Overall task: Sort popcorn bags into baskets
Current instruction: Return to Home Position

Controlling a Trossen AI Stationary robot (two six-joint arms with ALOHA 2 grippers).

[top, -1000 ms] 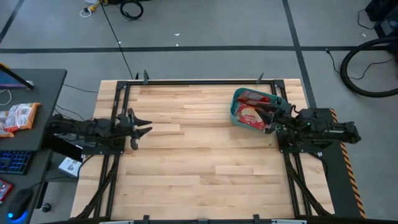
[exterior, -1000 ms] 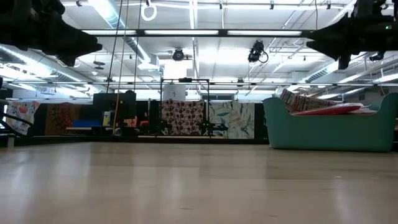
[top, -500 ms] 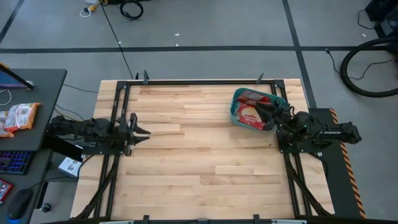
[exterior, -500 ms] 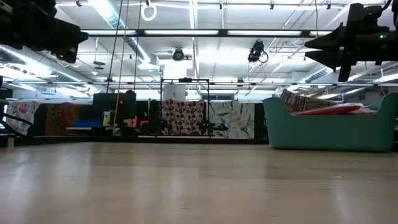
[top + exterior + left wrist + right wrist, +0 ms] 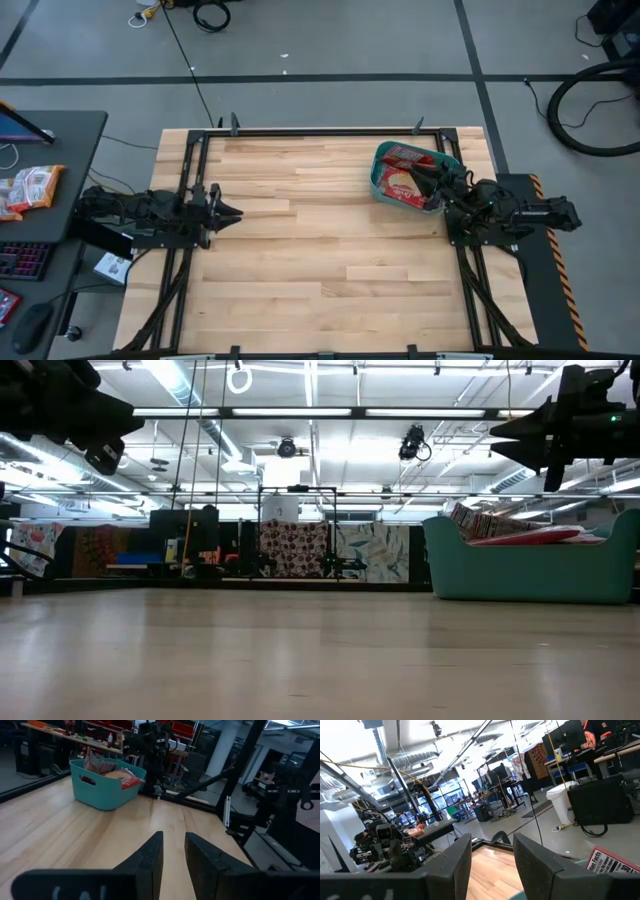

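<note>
Right gripper (image 5: 425,181), fingers apart, over the tub (image 5: 375,182) at the table's (image 5: 320,250) 2 o'clock | popcorn bags (image 5: 400,185) piled inside | left gripper (image 5: 232,212), fingers narrowly apart, at 9 o'clock

basket (image 5: 530,572): one, teal.
popcorn bags (image 5: 402,183): at least two red ones counted; stacked, total unclear.
My tools: two, left tool (image 5: 173,839) and right tool (image 5: 492,844).

The only legible print is on a white panel of a popcorn bag (image 5: 611,865) sticking up out of the basket (image 5: 530,575). It seems to read "…ition Facts", with a number like "30" just beside it. Print on the other bags there is too small to read.
</note>
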